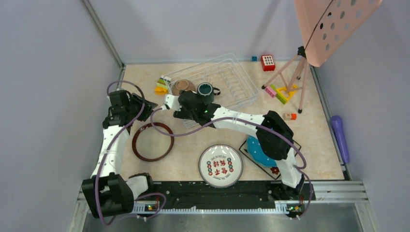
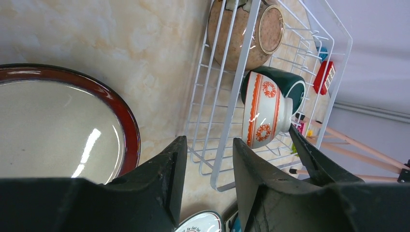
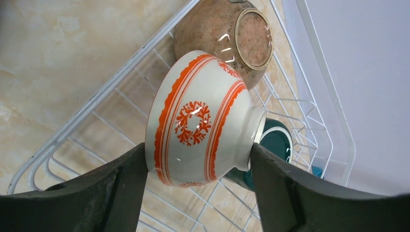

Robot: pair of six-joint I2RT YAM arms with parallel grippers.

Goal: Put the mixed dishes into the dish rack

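My right gripper [image 3: 198, 153] is opening around the small orange-and-white patterned bowl [image 3: 200, 121]. Its fingers are at the sideways bowl's rim and foot, just above the white wire dish rack [image 3: 96, 100]. Inside the rack lie the brown bowl [image 1: 183, 86] and the dark green mug [image 1: 205, 89]. My left gripper [image 2: 209, 159] hangs open and empty beside the rack's near-left rim [image 2: 235, 94], above the dark red-rimmed round plate [image 1: 153, 141]. The white plate with red characters [image 1: 221, 166] lies near the front. The blue dotted plate [image 1: 256, 152] rests on the black square plate, partly under my right arm.
Colourful toy blocks [image 1: 162, 87] lie at the rack's left end, with more blocks [image 1: 280, 93] to its right. A red keypad toy [image 1: 267, 62] sits at the back. A pink perforated board on a tripod [image 1: 295, 72] stands at the right. A purple object [image 1: 340, 137] lies off the mat.
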